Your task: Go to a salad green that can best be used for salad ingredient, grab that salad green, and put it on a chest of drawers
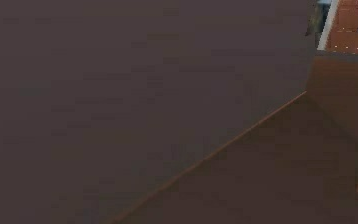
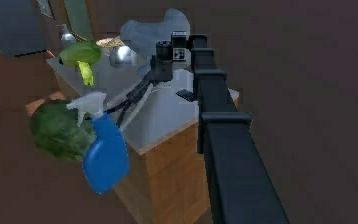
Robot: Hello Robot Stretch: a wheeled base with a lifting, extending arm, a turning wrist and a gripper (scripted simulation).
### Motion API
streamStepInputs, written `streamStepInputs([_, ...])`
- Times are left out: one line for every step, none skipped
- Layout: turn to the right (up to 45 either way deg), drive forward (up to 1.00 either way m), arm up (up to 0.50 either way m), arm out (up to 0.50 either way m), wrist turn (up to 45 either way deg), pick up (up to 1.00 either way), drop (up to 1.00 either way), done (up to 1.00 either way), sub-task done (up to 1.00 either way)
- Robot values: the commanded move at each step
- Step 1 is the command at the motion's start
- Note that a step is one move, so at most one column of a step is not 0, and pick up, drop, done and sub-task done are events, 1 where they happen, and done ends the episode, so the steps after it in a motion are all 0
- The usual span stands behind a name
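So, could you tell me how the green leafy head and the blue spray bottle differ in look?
The leafy head is round, dark green and crinkled; the spray bottle is smooth, bright blue and pear-shaped. The bottle has a white trigger top; the head is green all over. Both sit side by side by the counter's edge.

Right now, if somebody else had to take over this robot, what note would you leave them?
Gripper: extended at the end of the arm toward the white-topped counter; cannot tell whether it holds anything.
Salad green: a leafy green head at the counter's left end in the arm side view, beside a blue spray bottle.
Done: the robot has reached the salad green.
Left: make sure of the grab, carry the salad green to a chest of drawers, set it on top.
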Motion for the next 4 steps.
streamStepInputs([0.0, 0.0, 0.0, -0.4, 0.0, 0.0, 0.0, 0.0, 0.0])
streamStepInputs([-45.0, 0.0, 0.0, 0.0, 0.0, 0.0, 0.0, 0.0, 0.0])
streamStepInputs([-45.0, 0.0, 0.0, 0.0, 0.0, 0.0, 0.0, 0.0, 0.0])
streamStepInputs([-27.0, 0.0, 0.0, 0.0, 0.0, 0.0, 0.0, 0.0, 0.0])
